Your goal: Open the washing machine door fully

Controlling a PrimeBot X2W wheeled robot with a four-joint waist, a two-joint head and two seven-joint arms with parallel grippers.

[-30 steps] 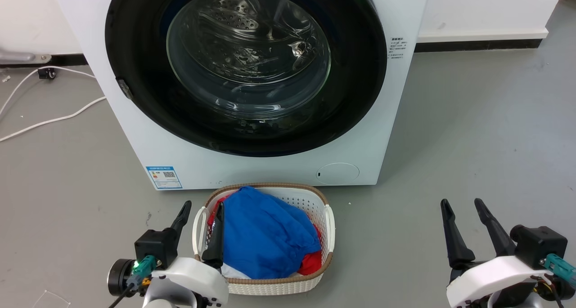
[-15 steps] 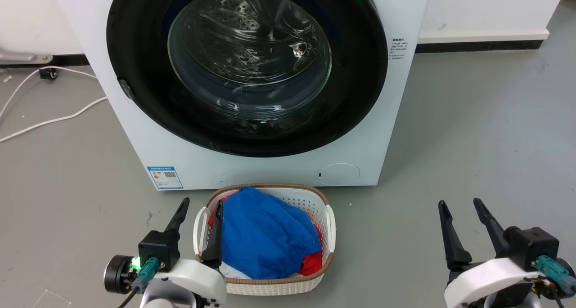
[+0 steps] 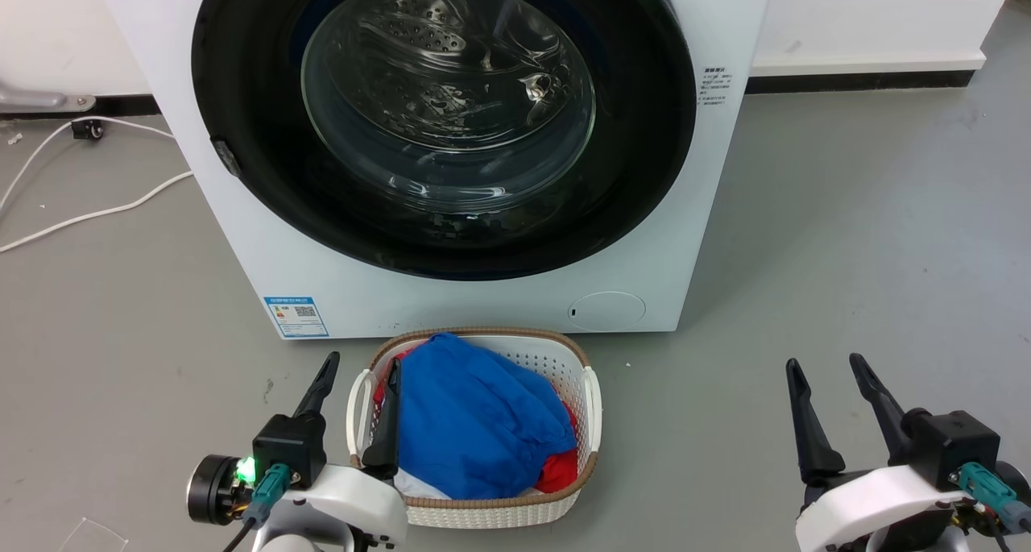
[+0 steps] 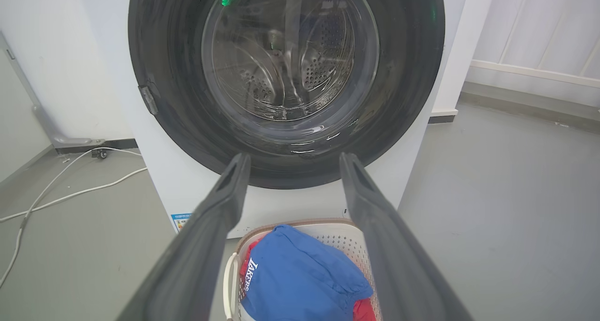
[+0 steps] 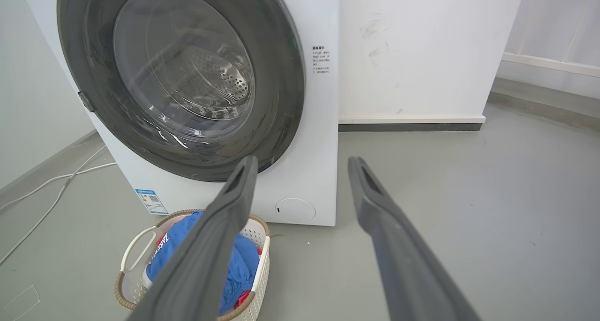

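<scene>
Washing machine door [image 3: 443, 125] sits shut against the front of the washing machine [image 3: 483, 306], so I judge the task is at its start: the reach. A small grey catch [image 3: 226, 159] on the door's left rim looks like the place to pull. My left gripper [image 3: 362, 367], fingers spread and empty, would have to rise to it. A white cable [image 3: 97, 212] trails over the floor at left. A laundry basket [image 3: 594, 399] of blue cloth [image 3: 475, 423] stands just before the machine, perhaps crowding my approach. My right gripper [image 3: 826, 363] hovers spread and empty, well apart.

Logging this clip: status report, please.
Open, empty: left gripper, right gripper. Shut, untouched: washing machine door. Possibly obstructing: laundry basket, on floor before it.
</scene>
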